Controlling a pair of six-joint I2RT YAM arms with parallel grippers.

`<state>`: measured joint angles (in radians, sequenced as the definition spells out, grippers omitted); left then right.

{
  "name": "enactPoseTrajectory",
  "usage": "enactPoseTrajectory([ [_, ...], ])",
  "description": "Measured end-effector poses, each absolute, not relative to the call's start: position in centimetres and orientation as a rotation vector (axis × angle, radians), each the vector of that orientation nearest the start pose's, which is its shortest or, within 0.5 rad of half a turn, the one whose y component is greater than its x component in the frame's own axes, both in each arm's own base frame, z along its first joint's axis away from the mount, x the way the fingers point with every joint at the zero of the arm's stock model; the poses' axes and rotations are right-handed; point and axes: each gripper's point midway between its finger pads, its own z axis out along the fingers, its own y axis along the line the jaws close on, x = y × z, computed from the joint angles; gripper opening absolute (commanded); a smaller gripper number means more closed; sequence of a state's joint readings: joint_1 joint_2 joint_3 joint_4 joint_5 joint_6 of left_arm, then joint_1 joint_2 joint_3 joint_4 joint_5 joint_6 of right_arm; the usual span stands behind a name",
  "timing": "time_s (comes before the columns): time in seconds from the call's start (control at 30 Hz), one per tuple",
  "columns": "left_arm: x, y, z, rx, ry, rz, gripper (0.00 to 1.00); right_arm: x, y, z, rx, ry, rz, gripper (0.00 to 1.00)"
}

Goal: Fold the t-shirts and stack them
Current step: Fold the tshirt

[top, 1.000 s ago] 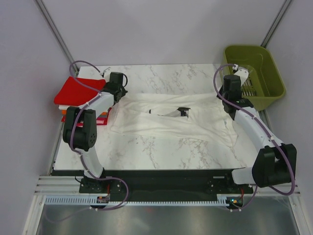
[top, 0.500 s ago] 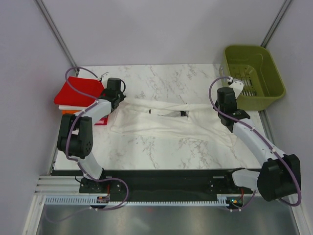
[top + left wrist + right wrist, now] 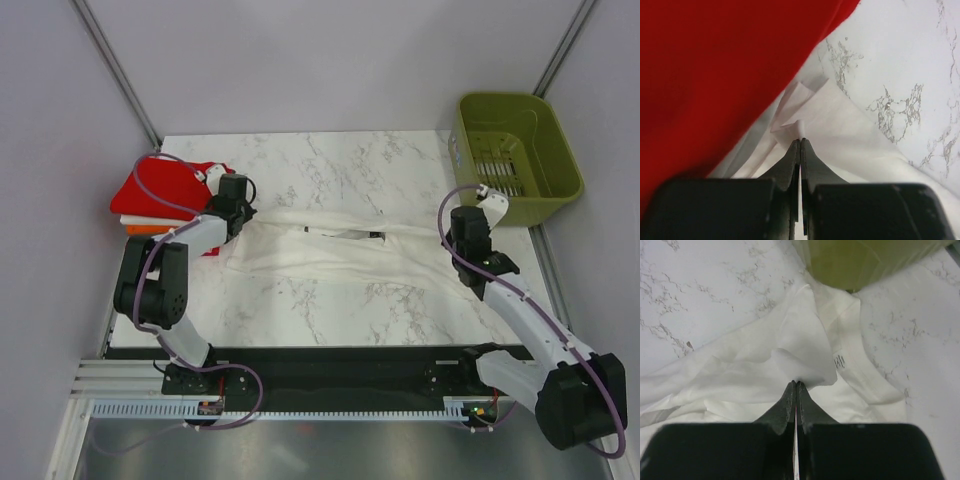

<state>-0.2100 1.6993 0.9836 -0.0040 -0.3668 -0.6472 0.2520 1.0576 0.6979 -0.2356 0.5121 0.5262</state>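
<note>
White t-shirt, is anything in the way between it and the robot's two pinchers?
No, nothing is. The left gripper and the right gripper are each shut on an edge of the white t-shirt, one beside the red t-shirt, one near the green basket.

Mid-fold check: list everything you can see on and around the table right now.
white t-shirt: 1, white, spread across the table's middle
red t-shirt: 1, red, top of the pile at the left edge
folded shirts: count unclear, white and orange edges showing under the red one
basket: 1, olive green, at the far right corner
table: 1, white marble
left arm: 1, black and white, jaws shut on the white t-shirt's left end
right arm: 1, black and white, jaws shut on its right end
</note>
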Motion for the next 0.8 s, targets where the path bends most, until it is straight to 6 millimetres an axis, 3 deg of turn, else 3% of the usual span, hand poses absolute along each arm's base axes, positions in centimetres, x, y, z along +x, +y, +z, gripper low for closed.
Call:
enactPoseTrajectory([
  [0.13, 43.4, -5.3, 7.6, -0.687, 2.109, -0.067, 0.02, 29.9, 1.5, 12.5, 0.623, 2.019, -0.024, 0.06],
  [0.2, 43.1, -5.3, 7.6, -0.699, 2.09, -0.083, 0.05, 28.6, 1.6, 11.1, 0.652, 2.022, 0.012, 0.15],
  [0.23, 42.7, -5.2, 7.5, -0.705, 2.084, -0.088, 0.1, 28.0, 1.6, 10.5, 0.669, 2.02, 0.028, 0.31],
  [0.27, 42.3, -5.2, 7.3, -0.709, 2.085, -0.09, 0.22, 27.4, 1.5, 10.1, 0.684, 2.014, 0.043, 0.4],
  [0.33, 41.7, -5.0, 7.0, -0.717, 2.079, -0.096, 0.32, 26.7, 1.5, 10.0, 0.691, 1.994, 0.067, 0.48],
  [0.37, 41.4, -5.0, 7.0, -0.719, 2.078, -0.097, 0.45, 26.5, 1.5, 10.5, 0.69, 1.973, 0.082, 0.5],
  [0.47, 41.0, -5.0, 7.6, -0.723, 2.054, -0.119, 0.6, 26.8, 1.5, 12.1, 0.68, 1.912, 0.119, 0.52],
  [0.63, 41.3, -5.8, 10.3, -0.698, 1.995, -0.193, 0.61, 27.8, 2.3, 12.0, 0.626, 1.965, 0.115, 0.52],
  [0.8, 42.1, -7.0, 11.5, -0.662, 1.99, -0.247, 0.6, 30.5, 4.6, 10.8, 0.534, 2.094, 0.141, 0.51],
])
